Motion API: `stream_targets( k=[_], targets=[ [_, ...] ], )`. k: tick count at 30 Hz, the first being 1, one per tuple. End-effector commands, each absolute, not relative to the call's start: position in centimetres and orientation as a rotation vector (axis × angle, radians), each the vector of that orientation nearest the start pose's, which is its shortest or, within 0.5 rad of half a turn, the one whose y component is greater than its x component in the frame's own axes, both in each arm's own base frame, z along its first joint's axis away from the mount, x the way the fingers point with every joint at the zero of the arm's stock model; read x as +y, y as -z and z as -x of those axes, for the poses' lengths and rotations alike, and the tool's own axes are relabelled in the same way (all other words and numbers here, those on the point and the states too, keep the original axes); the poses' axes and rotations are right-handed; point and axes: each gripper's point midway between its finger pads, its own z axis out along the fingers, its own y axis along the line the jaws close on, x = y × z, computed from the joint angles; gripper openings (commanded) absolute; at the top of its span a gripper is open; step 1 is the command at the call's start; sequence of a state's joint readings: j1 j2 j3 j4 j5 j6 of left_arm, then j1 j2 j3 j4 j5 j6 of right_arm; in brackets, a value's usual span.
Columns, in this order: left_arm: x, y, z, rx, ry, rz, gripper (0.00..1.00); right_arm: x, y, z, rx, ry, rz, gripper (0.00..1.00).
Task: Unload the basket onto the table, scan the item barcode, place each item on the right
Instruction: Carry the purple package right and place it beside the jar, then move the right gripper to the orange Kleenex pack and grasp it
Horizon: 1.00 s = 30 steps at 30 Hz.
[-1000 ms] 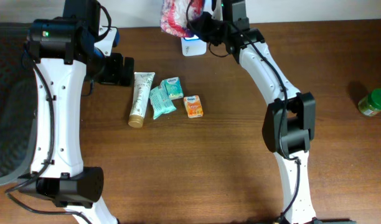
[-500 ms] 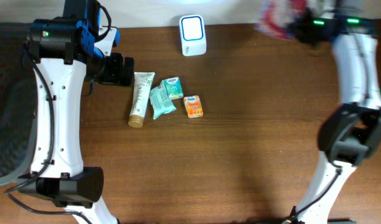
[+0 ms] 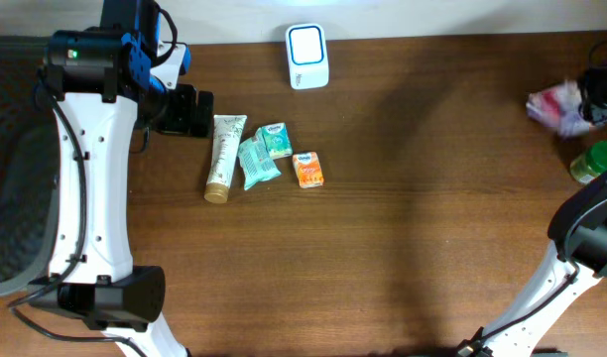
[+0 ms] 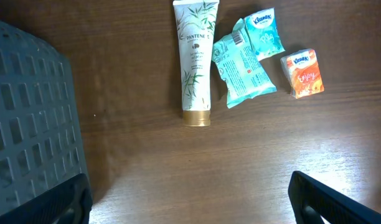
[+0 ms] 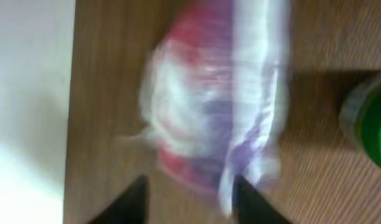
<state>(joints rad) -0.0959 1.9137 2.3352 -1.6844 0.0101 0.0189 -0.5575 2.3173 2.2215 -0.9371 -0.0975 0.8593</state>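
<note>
The item, a red, white and purple plastic bag [image 3: 554, 104], shows blurred at the far right of the table; in the right wrist view the bag [image 5: 215, 106] lies just past the fingertips. My right gripper [image 5: 190, 202] is open, its jaws apart, and it sits at the right edge [image 3: 599, 94]. The white barcode scanner [image 3: 307, 57] stands at the back centre, far from the bag. My left gripper [image 4: 190, 211] hangs wide open and holds nothing, to the left of the item cluster [image 3: 189, 111].
A Pantene tube [image 4: 195, 62], a teal packet [image 4: 243, 68], a blue Kleenex pack [image 4: 265, 34] and an orange pack [image 4: 304, 73] lie left of centre. A green-lidded jar [image 3: 596, 162] stands just below the bag. A dark mesh basket [image 4: 28, 124] is at the left.
The right arm swung the bag from beside the scanner to the far right edge. Its jaws, shut on the bag before, now stand apart. The left arm has not moved.
</note>
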Motion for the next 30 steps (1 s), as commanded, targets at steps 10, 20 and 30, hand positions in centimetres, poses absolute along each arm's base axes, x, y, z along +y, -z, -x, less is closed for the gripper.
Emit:
stream_targets(
  k=[10,20,30],
  targets=[
    [-3.7,-28.6,-37.9,2.819,0.019,-0.179,0.99,-13.0,-17.9,-52.5,2.404,-0.907,-0.635,0.99],
    [-3.7,-28.6,-37.9,2.819,0.019,-0.179,0.99,13.7,-8.5,-43.9,3.013,-0.832,0.275,0.94],
    [-3.7,-28.6,-37.9,2.819,0.019,-0.18,0.99,22.5,-6.7,-43.2,2.97,-0.144,0.409,0.78]
  ],
)
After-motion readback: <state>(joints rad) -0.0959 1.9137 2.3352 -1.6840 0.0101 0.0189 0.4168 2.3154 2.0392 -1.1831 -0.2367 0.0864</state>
